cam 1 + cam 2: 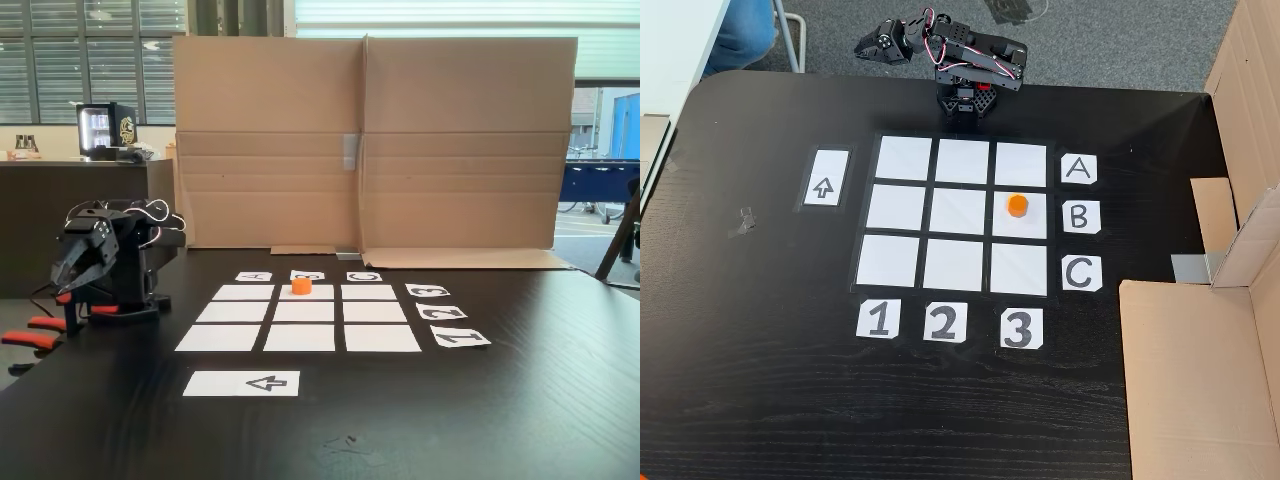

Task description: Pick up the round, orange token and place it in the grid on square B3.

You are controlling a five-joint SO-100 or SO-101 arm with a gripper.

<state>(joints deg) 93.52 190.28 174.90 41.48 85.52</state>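
While my black end effector (pixel 62 287) hangs folded at the dark surface (pixel 760 400) edge, jaws apparently closed and empty, the small orange plastic cylinder token (pixel 1017 205) sits on blank white paper square B3 (pixel 1020 222), well apart.

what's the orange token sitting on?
The token stands on a white grid square, row B, column 3, slightly toward the square's upper part in that fixed view. The patch of paper directly beneath it is covered. The hand is off the grid.
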